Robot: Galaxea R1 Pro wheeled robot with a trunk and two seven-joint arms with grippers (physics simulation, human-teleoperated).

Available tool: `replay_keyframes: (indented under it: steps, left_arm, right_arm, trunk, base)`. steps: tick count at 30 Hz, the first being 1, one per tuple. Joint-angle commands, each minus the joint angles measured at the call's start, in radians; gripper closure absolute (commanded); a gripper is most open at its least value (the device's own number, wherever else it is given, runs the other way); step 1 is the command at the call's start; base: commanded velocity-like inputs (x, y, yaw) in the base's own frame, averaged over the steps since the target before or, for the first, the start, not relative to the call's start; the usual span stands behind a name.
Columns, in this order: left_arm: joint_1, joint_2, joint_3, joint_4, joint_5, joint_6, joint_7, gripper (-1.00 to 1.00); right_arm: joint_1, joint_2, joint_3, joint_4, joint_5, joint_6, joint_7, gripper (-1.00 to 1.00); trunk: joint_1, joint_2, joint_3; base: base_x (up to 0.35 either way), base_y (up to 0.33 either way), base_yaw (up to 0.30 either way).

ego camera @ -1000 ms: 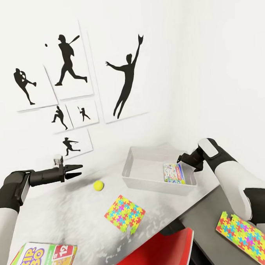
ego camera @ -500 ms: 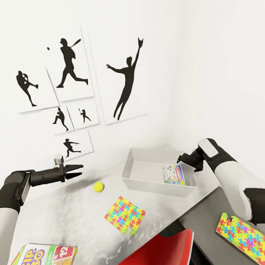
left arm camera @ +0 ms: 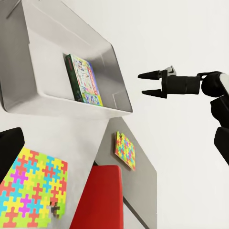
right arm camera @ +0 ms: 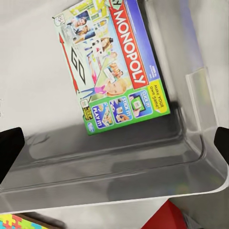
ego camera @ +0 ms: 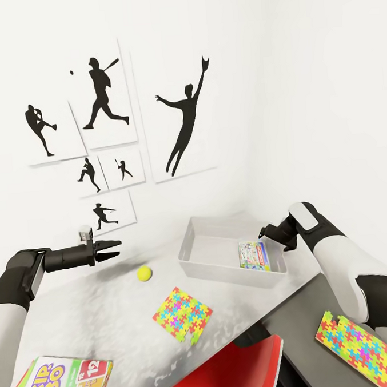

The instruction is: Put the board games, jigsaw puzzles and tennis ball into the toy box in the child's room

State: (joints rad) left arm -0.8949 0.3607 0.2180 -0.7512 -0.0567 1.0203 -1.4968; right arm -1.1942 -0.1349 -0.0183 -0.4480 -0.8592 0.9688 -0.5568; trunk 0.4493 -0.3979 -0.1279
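Monopoly board game (right arm camera: 112, 67) inside toy box (right arm camera: 191, 157)

White-shelled arms with black joints end in black, pointed two-fingered claws (ego camera: 112, 250).

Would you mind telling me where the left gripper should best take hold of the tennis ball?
Probably across its middle, coming straight down from above: the tennis ball is round, rests alone on the table, with bare surface around it. The open left gripper hovers close by.

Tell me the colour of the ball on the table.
Yellow-green; the ball shows best in the head view.
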Motion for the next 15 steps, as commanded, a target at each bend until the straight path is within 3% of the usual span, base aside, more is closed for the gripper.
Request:
replay_keyframes:
  steps: [1, 15]
  left_arm:
    - [-0.001, 0.0, 0.001, 0.0, -0.006, 0.011, -0.006, -1.0]
    - [-0.001, 0.003, 0.003, 0.0, -0.007, 0.01, -0.005, -1.0]
  right_arm:
    - [-0.001, 0.0, -0.002, -0.001, -0.008, 0.002, -0.009, -1.0]
    - [-0.001, 0.0, -0.002, -0.001, -0.009, 0.002, -0.009, -1.0]
  trunk:
    - [0.001, -0.002, -0.001]
    - [0.001, -0.002, 0.022]
  base:
    - [0.0, 0.0, 0.0]
    - [0.0, 0.0, 0.0]
